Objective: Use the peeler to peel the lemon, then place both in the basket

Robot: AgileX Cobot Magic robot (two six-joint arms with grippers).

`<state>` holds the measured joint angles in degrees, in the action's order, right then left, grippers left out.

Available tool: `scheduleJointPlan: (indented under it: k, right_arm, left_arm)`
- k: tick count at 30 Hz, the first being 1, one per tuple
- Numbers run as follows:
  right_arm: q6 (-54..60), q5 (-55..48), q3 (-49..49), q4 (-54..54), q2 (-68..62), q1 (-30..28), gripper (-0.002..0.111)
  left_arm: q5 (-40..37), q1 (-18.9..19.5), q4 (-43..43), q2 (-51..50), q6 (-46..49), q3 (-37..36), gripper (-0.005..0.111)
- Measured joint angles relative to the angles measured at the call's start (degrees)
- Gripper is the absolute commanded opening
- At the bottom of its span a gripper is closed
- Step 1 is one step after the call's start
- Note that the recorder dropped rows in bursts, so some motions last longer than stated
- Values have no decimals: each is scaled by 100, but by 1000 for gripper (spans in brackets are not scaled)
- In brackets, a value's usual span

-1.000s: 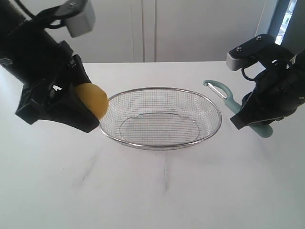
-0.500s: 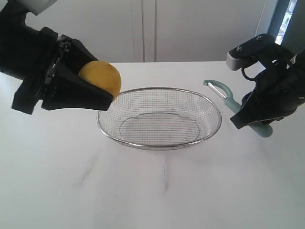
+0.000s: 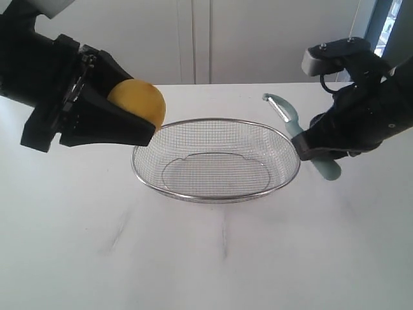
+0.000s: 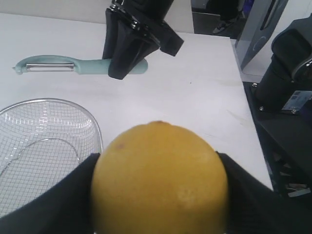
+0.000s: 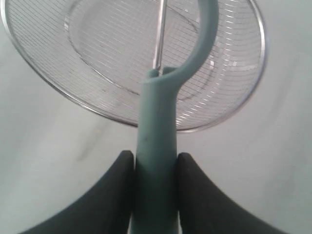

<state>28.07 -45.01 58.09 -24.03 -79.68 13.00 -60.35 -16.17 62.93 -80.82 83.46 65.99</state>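
Observation:
My left gripper (image 3: 132,116) is shut on the yellow lemon (image 3: 139,103), held in the air just left of the basket's rim; up close the lemon (image 4: 160,178) fills the space between the black fingers (image 4: 68,195). The silver wire-mesh basket (image 3: 216,194) sits at the middle of the table with nothing in it. My right gripper (image 3: 303,145) is shut on the teal handle of the peeler (image 3: 287,116), lifted at the basket's right rim with its hooked blade pointing up and left. In the right wrist view the peeler (image 5: 158,131) stands between the fingers (image 5: 114,195) over the basket (image 5: 73,97).
The white table (image 3: 206,258) stretches in front of the basket. White cabinet doors (image 3: 193,39) close off the back. Off the table's far side, dark equipment (image 4: 287,97) shows in the left wrist view.
My left gripper raised the lemon from beside the basket's left rim and now holds it still. My right gripper lifted the peeler and carried it left, to the basket's right rim.

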Motion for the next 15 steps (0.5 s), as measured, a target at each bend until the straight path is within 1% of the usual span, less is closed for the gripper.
scheduleJointPlan:
  k: [1,3,6,11,15]
  right_arm:
    - [45,0,0,-398,0,0,0]
    - [78,11,-13,-832,0,0,0]
    - [101,-67,-46,-1205,0,26,0]
    - [101,-99,-46,-1462,0,641,0]
    - [112,-98,-46,-1692,0,985,0]
  left_arm:
    - [126,0,0,0,0,0,0]
    - [252,0,0,0,0,-14,0]
    - [281,0,0,0,0,-14,0]
    - [295,0,40,0,0,-14,0]
    - [295,0,68,0,0,-14,0]
